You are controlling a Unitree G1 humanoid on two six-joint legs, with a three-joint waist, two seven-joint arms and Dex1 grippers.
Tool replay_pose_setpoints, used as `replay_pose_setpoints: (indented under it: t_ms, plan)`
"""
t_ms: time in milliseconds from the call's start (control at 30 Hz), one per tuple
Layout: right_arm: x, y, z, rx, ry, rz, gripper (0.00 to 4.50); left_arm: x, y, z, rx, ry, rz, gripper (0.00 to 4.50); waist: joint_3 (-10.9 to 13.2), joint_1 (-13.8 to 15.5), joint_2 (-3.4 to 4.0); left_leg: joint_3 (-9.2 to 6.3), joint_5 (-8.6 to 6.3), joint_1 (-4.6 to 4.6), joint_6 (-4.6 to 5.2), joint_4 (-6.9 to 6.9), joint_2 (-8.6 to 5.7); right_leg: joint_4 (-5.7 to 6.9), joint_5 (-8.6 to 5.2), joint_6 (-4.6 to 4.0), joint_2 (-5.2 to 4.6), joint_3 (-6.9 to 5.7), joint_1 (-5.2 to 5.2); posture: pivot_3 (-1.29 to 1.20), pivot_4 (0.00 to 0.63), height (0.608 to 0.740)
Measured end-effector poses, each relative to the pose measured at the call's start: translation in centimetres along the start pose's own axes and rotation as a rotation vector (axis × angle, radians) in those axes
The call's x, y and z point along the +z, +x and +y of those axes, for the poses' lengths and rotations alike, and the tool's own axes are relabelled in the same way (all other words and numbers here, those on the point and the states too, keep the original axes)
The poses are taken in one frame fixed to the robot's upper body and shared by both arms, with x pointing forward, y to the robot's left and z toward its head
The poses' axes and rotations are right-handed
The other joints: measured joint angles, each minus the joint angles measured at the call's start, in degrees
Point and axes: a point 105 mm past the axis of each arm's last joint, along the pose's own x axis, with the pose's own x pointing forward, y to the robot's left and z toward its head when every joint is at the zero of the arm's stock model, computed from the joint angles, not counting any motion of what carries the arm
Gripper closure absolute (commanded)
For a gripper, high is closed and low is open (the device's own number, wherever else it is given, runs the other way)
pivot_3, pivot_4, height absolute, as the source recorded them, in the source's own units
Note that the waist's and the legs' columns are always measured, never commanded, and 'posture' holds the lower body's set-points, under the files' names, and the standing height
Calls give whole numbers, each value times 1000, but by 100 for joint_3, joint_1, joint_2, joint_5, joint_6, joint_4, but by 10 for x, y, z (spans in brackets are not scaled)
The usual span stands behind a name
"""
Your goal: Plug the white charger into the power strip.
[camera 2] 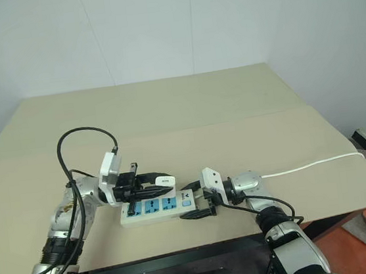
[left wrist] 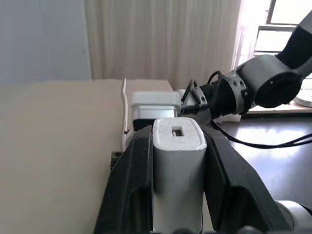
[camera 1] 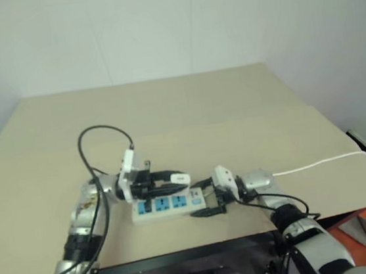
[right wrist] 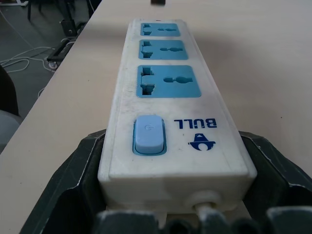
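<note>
Here the cardboard-covered table carries the BULL power strip, a long, stiff white bar that looks light enough to skid, so it wants bracing at its switch end. The right gripper does just that: its fingers stand wide apart, flanking that end beside the blue switch, cord trailing back behind the gripper. The white charger, small, hard and probably slick, sits clamped by its flat sides between the black fingers of the left gripper, just above the three blue sockets. Both forearms lie low, each gripper pointing roughly level toward the other.
</note>
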Motion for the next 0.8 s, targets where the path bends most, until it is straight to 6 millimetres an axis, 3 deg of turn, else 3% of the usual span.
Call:
replay_pose_setpoints:
  t_ms: [267,800]
  plan:
    - [0,-1,0,-2,0,2,1081,-18,0,-9,-5,-27,34,3484,0,1,0,1,0,0,0,-2,1,-2,0,0,0,1,0,0,150,740]
    - [0,-1,1,-3,-3,2,1081,-28,2,-9,21,-25,49,3484,-1,5,-1,1,0,-1,0,-6,1,-8,-1,-1,0,1,-1,0,150,740]
